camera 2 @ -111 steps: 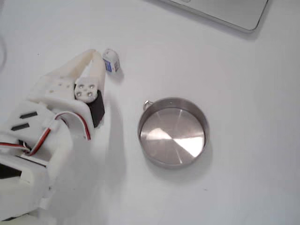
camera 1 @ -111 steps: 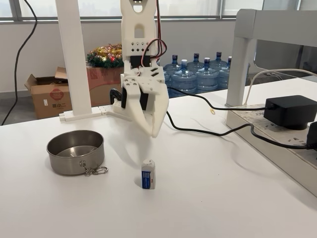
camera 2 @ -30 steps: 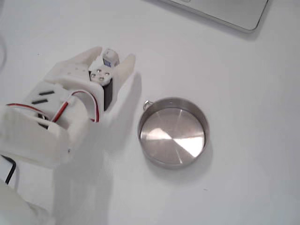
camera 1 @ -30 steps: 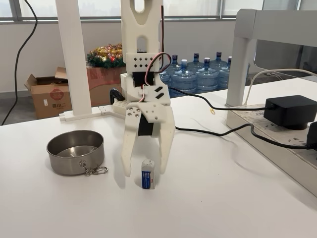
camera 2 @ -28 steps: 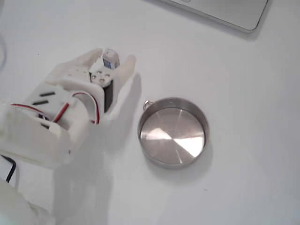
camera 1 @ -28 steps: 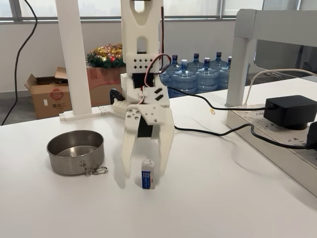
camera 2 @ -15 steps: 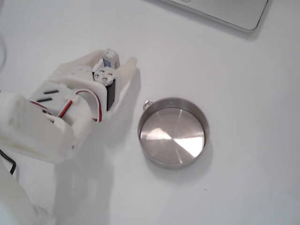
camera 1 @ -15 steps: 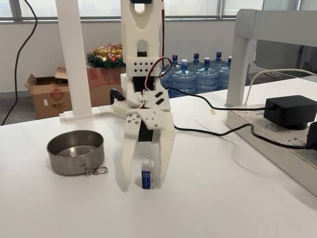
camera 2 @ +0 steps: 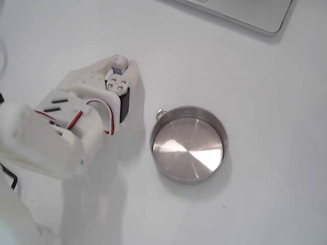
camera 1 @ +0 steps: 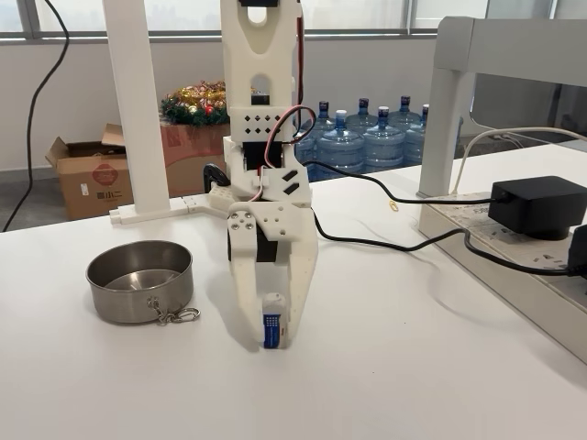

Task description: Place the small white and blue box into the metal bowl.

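Grasp stage. The gripper point(camera 1: 269, 337) is tilted, its jaws narrowed around the small white and blue box point(camera 1: 273, 321), which rests on the table point(camera 1: 413, 367) right of the metal bowl point(camera 1: 139, 280). Lifting, carrying and release into the empty bowl remain.

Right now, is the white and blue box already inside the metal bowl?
No, the white and blue box stands on the table between the gripper fingers, beside the empty metal bowl.

White and blue box point(camera 1: 273, 321), silver steel bowl point(camera 1: 139, 280), white fingers point(camera 1: 246, 302), white table point(camera 1: 413, 367)
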You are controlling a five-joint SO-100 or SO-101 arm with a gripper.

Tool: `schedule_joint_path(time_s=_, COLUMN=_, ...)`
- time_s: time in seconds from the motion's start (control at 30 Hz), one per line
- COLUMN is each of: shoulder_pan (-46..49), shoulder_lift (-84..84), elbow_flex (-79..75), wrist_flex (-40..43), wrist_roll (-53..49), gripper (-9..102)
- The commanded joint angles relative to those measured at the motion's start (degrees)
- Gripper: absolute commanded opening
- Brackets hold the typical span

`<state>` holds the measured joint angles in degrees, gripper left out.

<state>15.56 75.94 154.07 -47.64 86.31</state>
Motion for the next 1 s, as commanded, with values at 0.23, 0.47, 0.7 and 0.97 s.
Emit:
schedule_joint_path(time_s=0.23, shoulder_pan=3.0, shoulder_lift=3.7, elbow_flex=1.1, wrist_flex=-1.1, wrist_roll=-0.1, gripper=-1)
schedule_joint_path(time_s=0.47, shoulder_pan=8.1, shoulder_lift=19.4, elbow_flex=10.7, wrist_flex=-0.7, wrist_roll=-0.1, gripper=-1)
schedule_joint_path(time_s=0.7, shoulder_pan=14.6, shoulder_lift=31.9, elbow_flex=18.5, wrist_flex=-0.3, wrist_roll=-0.4, gripper=-1)
schedule_joint_path(time_s=0.97, shoulder_pan=23.1, shoulder_lift=36.8, elbow_flex=25.0, wrist_flex=-0.9, wrist_roll=-0.4, gripper=-1)
